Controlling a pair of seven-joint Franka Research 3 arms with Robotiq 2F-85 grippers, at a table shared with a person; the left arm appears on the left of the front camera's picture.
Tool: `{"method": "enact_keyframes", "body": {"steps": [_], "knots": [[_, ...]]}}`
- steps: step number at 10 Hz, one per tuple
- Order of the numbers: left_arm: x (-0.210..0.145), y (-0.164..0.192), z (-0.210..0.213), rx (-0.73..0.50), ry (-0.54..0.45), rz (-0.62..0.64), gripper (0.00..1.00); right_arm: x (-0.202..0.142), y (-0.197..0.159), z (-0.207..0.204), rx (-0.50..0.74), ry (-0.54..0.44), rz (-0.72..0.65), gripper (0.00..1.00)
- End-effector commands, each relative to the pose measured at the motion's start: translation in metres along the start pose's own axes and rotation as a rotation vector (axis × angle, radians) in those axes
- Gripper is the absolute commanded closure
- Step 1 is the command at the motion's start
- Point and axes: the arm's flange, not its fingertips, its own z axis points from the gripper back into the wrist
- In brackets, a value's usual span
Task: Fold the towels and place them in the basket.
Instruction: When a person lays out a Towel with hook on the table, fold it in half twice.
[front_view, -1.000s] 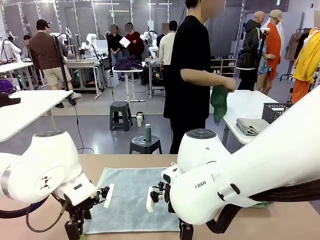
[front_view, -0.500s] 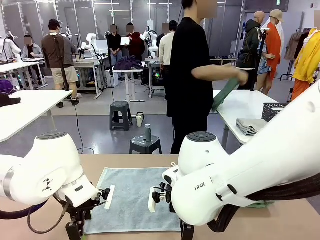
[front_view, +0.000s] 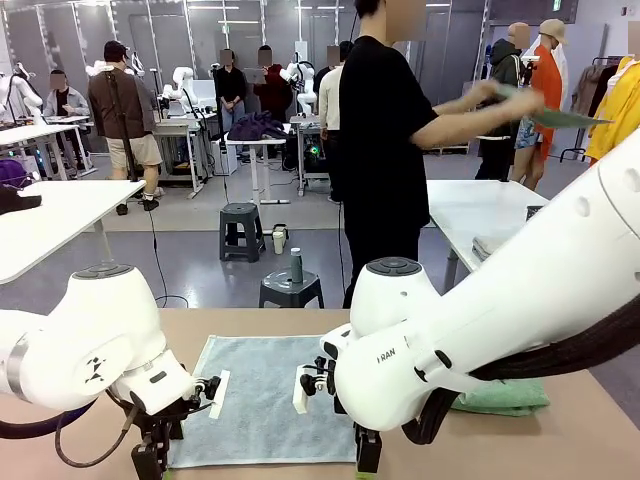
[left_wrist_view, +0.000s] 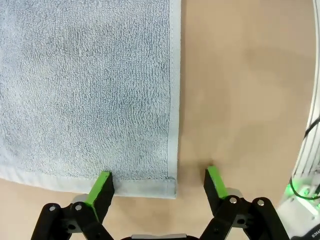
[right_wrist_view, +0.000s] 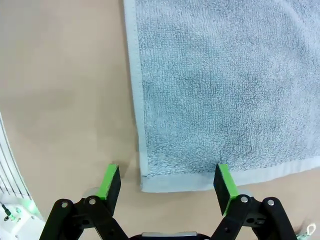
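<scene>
A pale blue-grey towel (front_view: 262, 395) lies flat on the tan table between my two arms. My left gripper (left_wrist_view: 158, 184) stands open low over the towel's (left_wrist_view: 85, 85) near corner. One pad (left_wrist_view: 102, 186) is on the hem and the other on bare table. My right gripper (right_wrist_view: 167, 184) is open too and straddles the other near corner of the towel (right_wrist_view: 220, 85). In the front view the left gripper (front_view: 148, 458) and right gripper (front_view: 367, 452) point down at the front edge. A folded mint green towel (front_view: 502, 397) lies at the right. The basket is hidden behind my right arm.
A person (front_view: 385, 140) stands beyond the table, turned to a white side table (front_view: 470, 205), and holds a green cloth (front_view: 560, 118) up with both hands. Bare table (front_view: 590, 440) lies right of the towels. Stools (front_view: 290, 285) stand on the floor behind.
The person has lifted the green cloth from waist height and spread it high. My right arm has shifted slightly left, which uncovers the folded green towel. The left arm has stayed put.
</scene>
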Motion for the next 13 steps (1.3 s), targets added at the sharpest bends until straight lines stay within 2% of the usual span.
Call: {"method": "enact_keyframes", "body": {"steps": [1, 2, 3, 4, 5, 7, 8, 9, 13], "knots": [[-0.057, -0.087, -0.017, 0.013, -0.021, -0.011, 0.3, -0.002, -0.006, -0.001, 0.015, 0.022, 0.032, 0.06], [-0.058, -0.087, -0.016, 0.014, -0.017, -0.011, 0.46, -0.003, -0.007, -0.002, 0.023, 0.025, 0.028, 0.12], [-0.057, -0.085, -0.015, 0.014, -0.01, -0.012, 0.84, -0.004, -0.007, -0.003, 0.023, 0.03, 0.027, 0.57], [-0.056, -0.084, -0.014, 0.015, -0.004, -0.015, 1.0, -0.004, -0.007, -0.002, 0.019, 0.034, 0.033, 0.72], [-0.056, -0.083, -0.013, 0.016, -0.002, -0.014, 1.0, -0.004, -0.006, -0.001, 0.018, 0.04, 0.036, 1.0], [-0.057, -0.083, -0.012, 0.017, -0.002, -0.015, 1.0, -0.005, -0.006, 0.001, 0.016, 0.039, 0.031, 1.0], [-0.058, -0.083, -0.012, 0.019, -0.003, -0.013, 1.0, -0.005, -0.006, 0.004, 0.014, 0.042, 0.023, 0.93], [-0.058, -0.084, -0.009, 0.027, -0.012, -0.009, 1.0, -0.005, -0.007, 0.006, 0.014, 0.045, 0.02, 1.0], [-0.049, -0.08, 0.027, 0.081, -0.04, -0.009, 1.0, 0.001, -0.002, 0.026, -0.005, 0.044, 0.01, 1.0]]}}
